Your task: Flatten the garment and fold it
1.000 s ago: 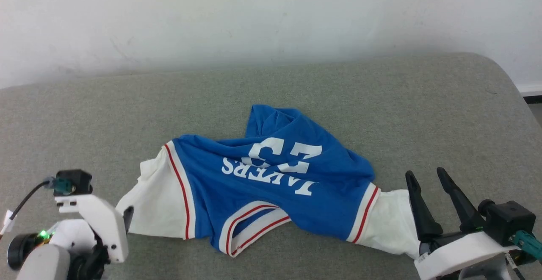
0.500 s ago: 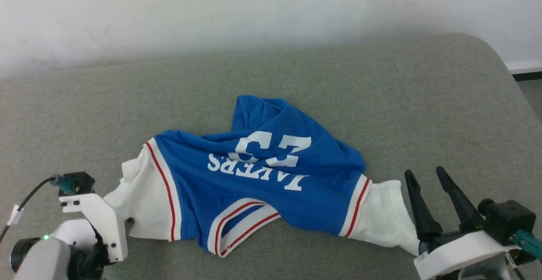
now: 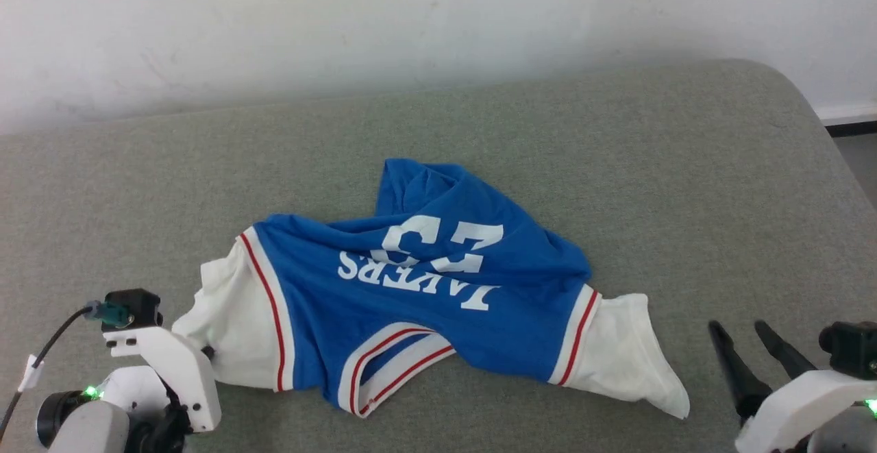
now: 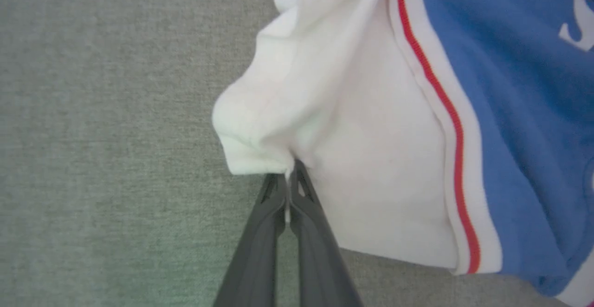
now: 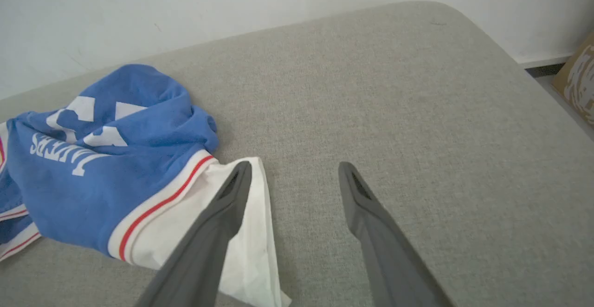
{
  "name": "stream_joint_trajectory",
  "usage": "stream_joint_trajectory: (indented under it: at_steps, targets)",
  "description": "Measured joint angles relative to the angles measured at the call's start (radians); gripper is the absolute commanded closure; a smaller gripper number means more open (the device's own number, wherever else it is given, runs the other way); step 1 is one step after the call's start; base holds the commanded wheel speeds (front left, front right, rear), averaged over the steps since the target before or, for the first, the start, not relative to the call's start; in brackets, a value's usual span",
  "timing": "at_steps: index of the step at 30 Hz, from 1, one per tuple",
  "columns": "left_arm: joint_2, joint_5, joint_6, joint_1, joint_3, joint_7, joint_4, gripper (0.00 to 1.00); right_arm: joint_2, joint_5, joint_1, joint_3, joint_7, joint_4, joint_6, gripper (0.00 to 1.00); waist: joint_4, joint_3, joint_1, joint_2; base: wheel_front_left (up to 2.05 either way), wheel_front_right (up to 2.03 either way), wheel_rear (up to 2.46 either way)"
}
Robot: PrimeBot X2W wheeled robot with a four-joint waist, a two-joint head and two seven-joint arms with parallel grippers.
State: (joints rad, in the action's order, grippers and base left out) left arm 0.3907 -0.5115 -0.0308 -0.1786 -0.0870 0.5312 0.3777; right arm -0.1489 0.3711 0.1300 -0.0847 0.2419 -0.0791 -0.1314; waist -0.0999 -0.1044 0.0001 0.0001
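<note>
The garment (image 3: 425, 288) lies crumpled on the grey cushion: blue body with upside-down white lettering, white sleeves, red-and-white trim. In the left wrist view my left gripper (image 4: 291, 170) is shut on the hem of the white left sleeve (image 4: 260, 130). In the head view that gripper's wrist (image 3: 171, 371) sits at the sleeve's lower left corner, fingers hidden. My right gripper (image 3: 736, 333) stands open, to the right of the right sleeve (image 3: 637, 364) and apart from it. In the right wrist view the right gripper (image 5: 294, 167) is open, and the garment (image 5: 93, 167) lies to its left.
The grey cushioned surface (image 3: 616, 165) runs back to a white wall (image 3: 411, 21). Its rounded right edge (image 3: 832, 158) drops to the floor. A cardboard box (image 5: 580, 79) stands past that edge.
My left gripper has closed on the left sleeve's hem. My right gripper has drawn back toward the lower right, off the right sleeve. The head camera shifted slightly.
</note>
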Motion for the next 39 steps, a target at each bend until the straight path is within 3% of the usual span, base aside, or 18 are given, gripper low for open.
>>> stream_joint_trajectory:
  at_steps: [7, 15, 20, 21, 22, 24, 31, 39]
  targets:
    - [-0.013, 0.036, 0.054, 0.035, 0.018, -0.116, -0.124, 1.00, -0.087, 0.075, -0.001, 0.024, 0.248, 0.049, 0.000, 0.00, 0.032, 0.008, 0.0000, 0.0000, 0.00, 0.00, 0.00]
    - [-0.017, 0.051, 0.094, 0.072, 0.021, -0.144, -0.288, 1.00, -0.111, 0.140, -0.082, 0.166, 0.324, 0.195, 0.000, 0.00, 0.049, -0.009, 0.0001, -0.0001, 0.00, 0.00, 0.00]
    - [-0.023, 0.057, 0.096, 0.081, 0.013, -0.143, -0.338, 1.00, -0.127, 0.196, -0.136, 0.218, 0.403, 0.289, 0.000, 0.00, 0.064, -0.020, -0.0002, 0.0000, 0.00, 0.00, 0.00]
    - [-0.023, 0.057, 0.099, 0.082, 0.012, -0.143, -0.343, 1.00, -0.132, 0.206, -0.148, 0.224, 0.424, 0.299, 0.000, 0.24, 0.066, -0.021, -0.0002, 0.0000, 0.00, 0.00, 0.00]
    - [-0.025, 0.057, 0.102, 0.085, 0.012, -0.143, -0.348, 1.00, -0.137, 0.215, -0.157, 0.227, 0.446, 0.308, 0.001, 0.55, 0.068, -0.022, -0.0002, 0.0000, 0.00, 0.00, 0.00]
    - [-0.026, 0.057, 0.103, 0.093, 0.011, -0.143, -0.353, 1.00, -0.142, 0.235, -0.172, 0.234, 0.484, 0.320, 0.002, 1.00, 0.070, -0.020, -0.0002, -0.0001, 0.00, 0.00, 0.00]
    - [-0.023, 0.057, 0.116, 0.102, 0.026, -0.177, -0.386, 1.00, -0.142, 0.252, -0.162, 0.235, 0.442, 0.268, 0.001, 1.00, 0.067, 0.007, 0.0000, 0.0000, 0.00, 0.00, 0.00]
    - [0.025, 0.087, 0.136, 0.066, 0.075, -0.230, -0.538, 1.00, -0.192, 0.192, -0.173, 0.120, 0.374, -0.024, 0.001, 1.00, 0.069, 0.067, -0.0001, 0.0000, 0.00, 0.00, 0.00]
